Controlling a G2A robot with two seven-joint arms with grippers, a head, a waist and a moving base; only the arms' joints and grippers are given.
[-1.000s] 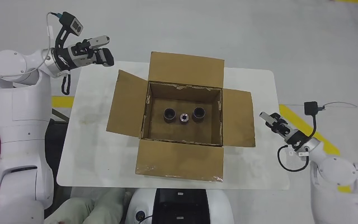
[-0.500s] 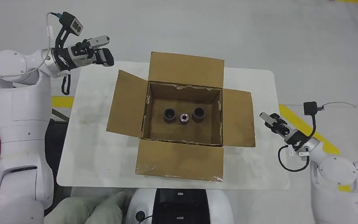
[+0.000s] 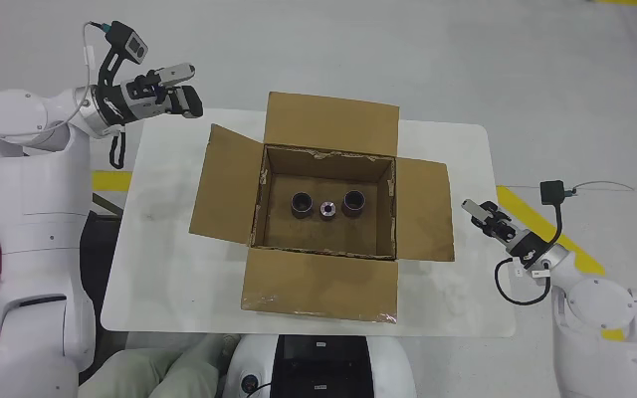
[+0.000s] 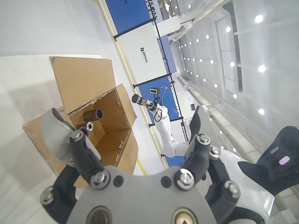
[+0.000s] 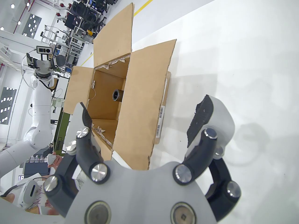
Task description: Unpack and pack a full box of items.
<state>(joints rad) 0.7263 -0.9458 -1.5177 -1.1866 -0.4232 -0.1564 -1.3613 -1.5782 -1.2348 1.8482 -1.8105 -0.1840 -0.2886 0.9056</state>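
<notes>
Grippers both stand wide open and empty: left gripper (image 3: 193,88) hangs off the table's (image 3: 159,259) far corner, and right gripper (image 3: 475,209) hangs just beside a side flap. Cardboard box (image 3: 318,284) lies between them, well apart from the left gripper, flaps spread. It holds two dark cylinders (image 3: 302,204) flanking a small metal ring (image 3: 327,209).

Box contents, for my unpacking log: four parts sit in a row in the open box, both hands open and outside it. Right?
Not four: the top view shows three parts in the box: one dark cylinder, a smaller ring, another dark cylinder. The left hand and right hand are open and outside it.
</notes>
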